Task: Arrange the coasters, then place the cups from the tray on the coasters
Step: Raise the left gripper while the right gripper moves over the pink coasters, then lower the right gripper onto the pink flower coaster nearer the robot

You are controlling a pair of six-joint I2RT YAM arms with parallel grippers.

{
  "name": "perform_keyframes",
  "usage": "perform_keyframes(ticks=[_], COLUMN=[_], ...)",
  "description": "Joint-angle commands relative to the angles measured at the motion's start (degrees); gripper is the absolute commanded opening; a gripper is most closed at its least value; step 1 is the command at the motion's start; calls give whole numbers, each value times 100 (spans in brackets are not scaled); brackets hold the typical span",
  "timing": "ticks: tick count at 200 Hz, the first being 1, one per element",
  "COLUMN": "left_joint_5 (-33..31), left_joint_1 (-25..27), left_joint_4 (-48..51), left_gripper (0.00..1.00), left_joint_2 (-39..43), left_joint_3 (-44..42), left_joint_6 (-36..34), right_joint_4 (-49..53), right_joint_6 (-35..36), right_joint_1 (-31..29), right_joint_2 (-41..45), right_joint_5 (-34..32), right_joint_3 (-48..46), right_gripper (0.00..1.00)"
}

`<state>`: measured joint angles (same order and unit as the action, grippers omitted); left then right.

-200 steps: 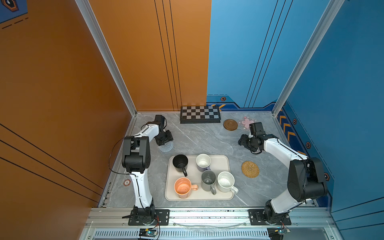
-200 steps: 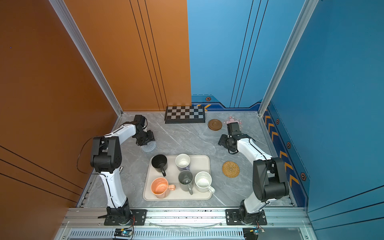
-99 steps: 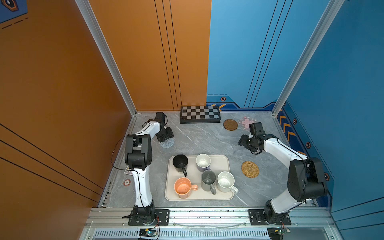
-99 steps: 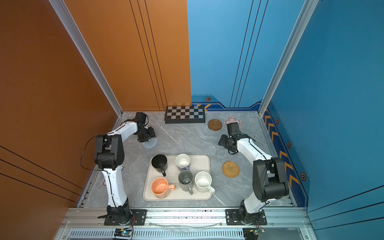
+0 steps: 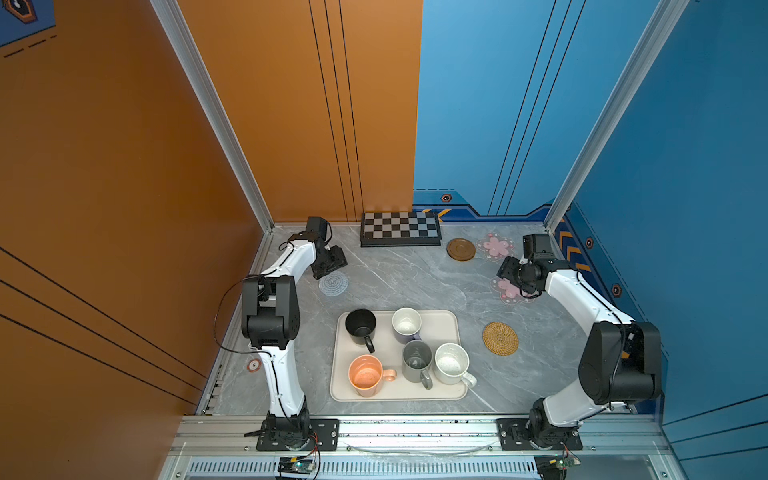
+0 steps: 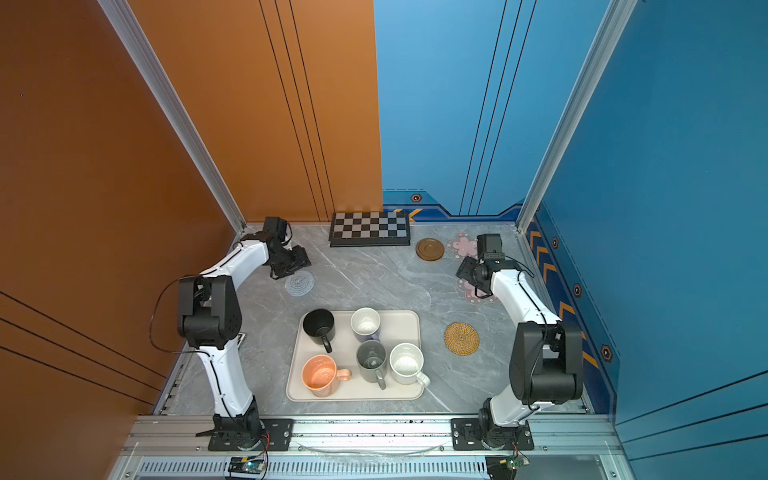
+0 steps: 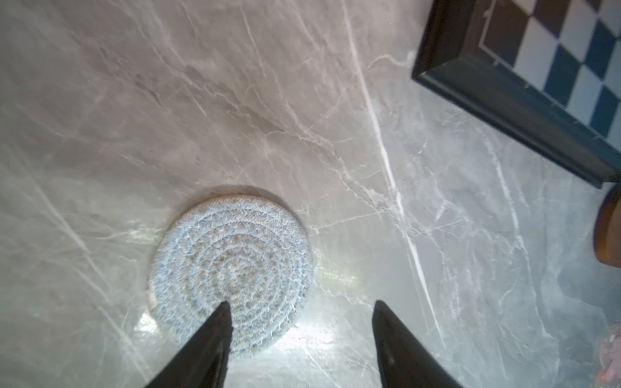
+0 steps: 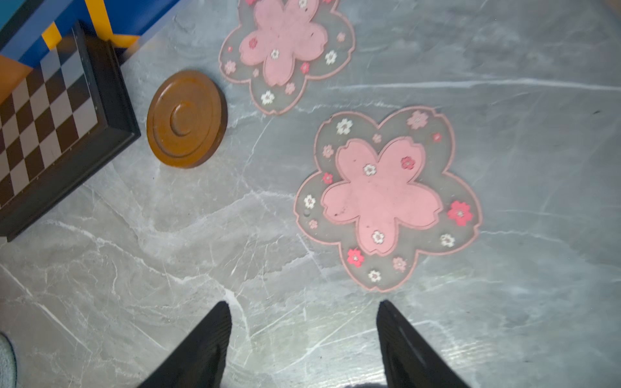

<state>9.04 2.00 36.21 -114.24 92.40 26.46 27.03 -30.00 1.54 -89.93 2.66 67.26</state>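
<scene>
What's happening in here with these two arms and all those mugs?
Two robot arms are arranging coasters so the five mugs on the tray can go on them; none is on a coaster yet. The left end effector is open by the blue-grey coaster, gripping nothing. The right end effector is open too, beside a pink flower coaster, near a second pink flower coaster and a brown wooden coaster. A rattan coaster lies by the tray.
</scene>
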Motion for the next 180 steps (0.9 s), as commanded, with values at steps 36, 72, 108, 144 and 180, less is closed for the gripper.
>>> perform_keyframes(ticks=[36, 72, 108, 144, 180], left_joint_5=[-149, -130, -280, -236, -304], left_joint_1=[76, 235, 275, 283, 328], left_joint_4=[30, -461, -536, -536, -540], left_gripper=[71, 73, 75, 75, 75], left_joint_2=[761, 1346, 1831, 2035, 2001], left_joint_3=[-286, -1049, -1531, -1715, -1778], left_joint_6=[-99, -140, -54, 7, 178], right_joint_4=[400, 418, 414, 419, 418], right_joint_6=[708, 888, 960, 917, 1005], right_joint_1=[862, 1326, 1460, 1437, 1324], right_joint_2=[82, -193, -899, -1657, -2216], right_joint_5=[-81, -39, 109, 314, 453], right_joint_3=[206, 260, 622, 1173, 1608], right_gripper=[76, 77, 76, 75, 75])
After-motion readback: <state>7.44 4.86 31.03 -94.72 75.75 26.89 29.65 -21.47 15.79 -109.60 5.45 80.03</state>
